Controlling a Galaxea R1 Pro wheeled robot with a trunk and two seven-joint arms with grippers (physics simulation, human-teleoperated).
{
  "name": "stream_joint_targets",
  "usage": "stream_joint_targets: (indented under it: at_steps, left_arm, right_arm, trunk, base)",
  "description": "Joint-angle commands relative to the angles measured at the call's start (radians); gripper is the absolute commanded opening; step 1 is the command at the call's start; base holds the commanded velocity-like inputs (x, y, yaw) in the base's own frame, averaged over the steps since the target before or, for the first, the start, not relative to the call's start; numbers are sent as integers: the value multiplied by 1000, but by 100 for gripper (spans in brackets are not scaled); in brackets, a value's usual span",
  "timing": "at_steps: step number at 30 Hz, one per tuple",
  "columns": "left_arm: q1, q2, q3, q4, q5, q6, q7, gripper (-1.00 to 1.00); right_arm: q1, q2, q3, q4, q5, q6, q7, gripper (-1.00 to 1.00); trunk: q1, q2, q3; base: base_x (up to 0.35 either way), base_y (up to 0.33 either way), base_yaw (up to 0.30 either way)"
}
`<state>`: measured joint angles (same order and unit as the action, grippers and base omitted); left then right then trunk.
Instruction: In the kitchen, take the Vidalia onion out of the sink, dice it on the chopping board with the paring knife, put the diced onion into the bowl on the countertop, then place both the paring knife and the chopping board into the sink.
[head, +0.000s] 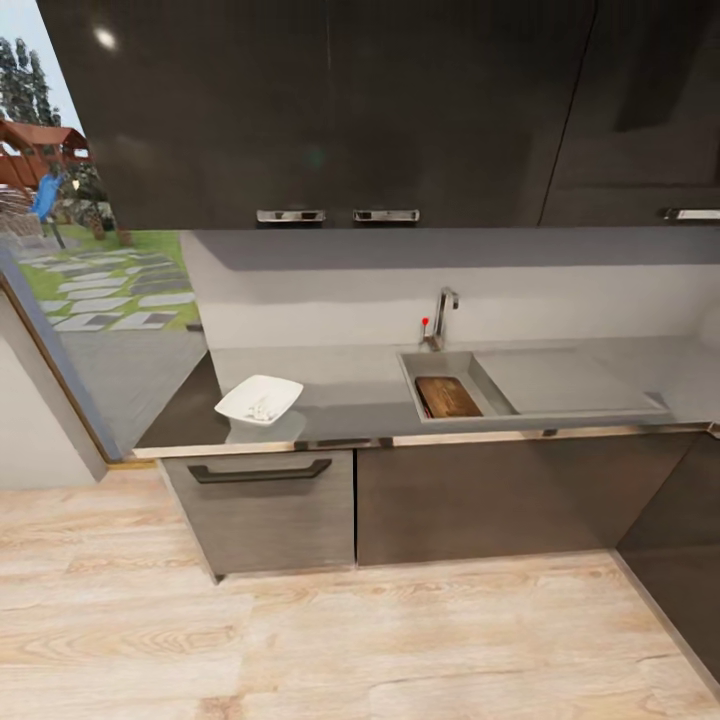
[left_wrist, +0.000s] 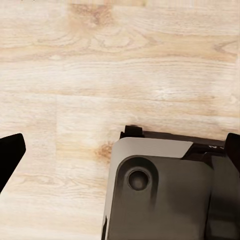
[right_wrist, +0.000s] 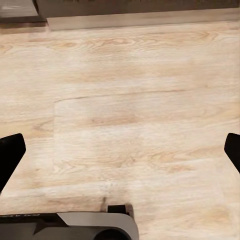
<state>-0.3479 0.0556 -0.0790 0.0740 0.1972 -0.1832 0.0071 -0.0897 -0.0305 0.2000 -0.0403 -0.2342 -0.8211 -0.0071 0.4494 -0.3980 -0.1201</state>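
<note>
In the head view the grey countertop carries the white square bowl at its left end, with small pale bits inside. The steel sink lies to the right, and the brown chopping board rests in its basin. A thin reddish sliver at the board's left edge may be the paring knife; it is too small to tell. My left gripper and my right gripper both hang open over the wooden floor, holding nothing.
A chrome faucet with a red knob stands behind the basin, and the flat drainboard extends right. Dark cabinets hang above; a drawer sits under the bowl. A window fills the left wall. My grey base shows below the left gripper.
</note>
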Motion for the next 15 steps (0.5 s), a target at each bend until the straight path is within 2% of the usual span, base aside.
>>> stream_joint_targets:
  at_steps: [1,15]
  left_arm:
    - [-2,0,-8,4,8,-7,1,100]
    - [-2,0,-8,4,7,-7,1,100]
  right_arm:
    - [-1,0,9,0,-8,-3,-1,100]
    - [0,0,9,0,-8,-3,-1,100]
  trunk:
    - [1,-2,0]
    - [1,-2,22]
  base:
    - [0,0,0]
    - [0,0,0]
